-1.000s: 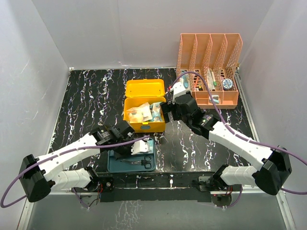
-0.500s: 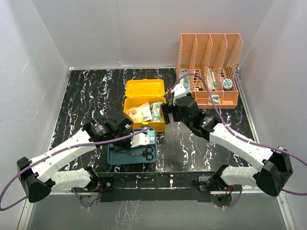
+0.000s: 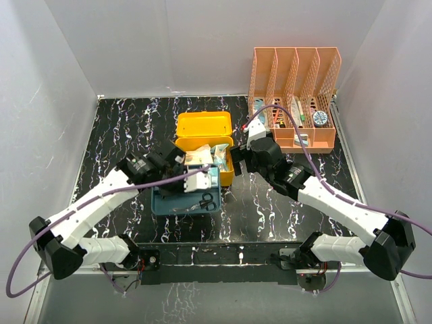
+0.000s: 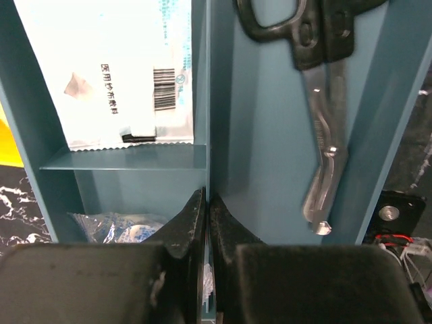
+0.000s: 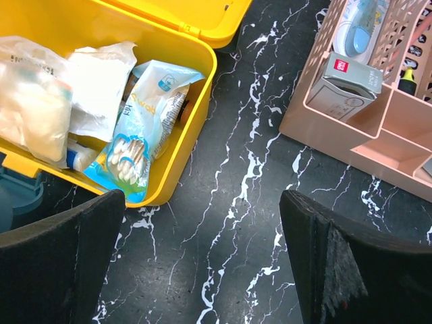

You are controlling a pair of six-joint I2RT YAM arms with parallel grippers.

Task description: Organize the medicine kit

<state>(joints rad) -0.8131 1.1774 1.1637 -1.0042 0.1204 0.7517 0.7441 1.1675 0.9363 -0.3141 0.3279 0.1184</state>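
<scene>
Left gripper [image 4: 206, 202]: jaws pinch centre divider of teal insert tray [image 3: 164, 206]. Tray's long axis runs left–right, parallel to the open medicine kit [image 3: 202, 126], which sits mid-table just farward of it. Right gripper [image 5: 202, 196]: jaws spread, off kit's right end.

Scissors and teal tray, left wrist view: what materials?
Scissors: blades look like bare steel, shiny grey with a rivet; handles probably matte black plastic. Teal tray: likely moulded plastic, judging by uniform colour, thin dividers and soft sheen.
</scene>
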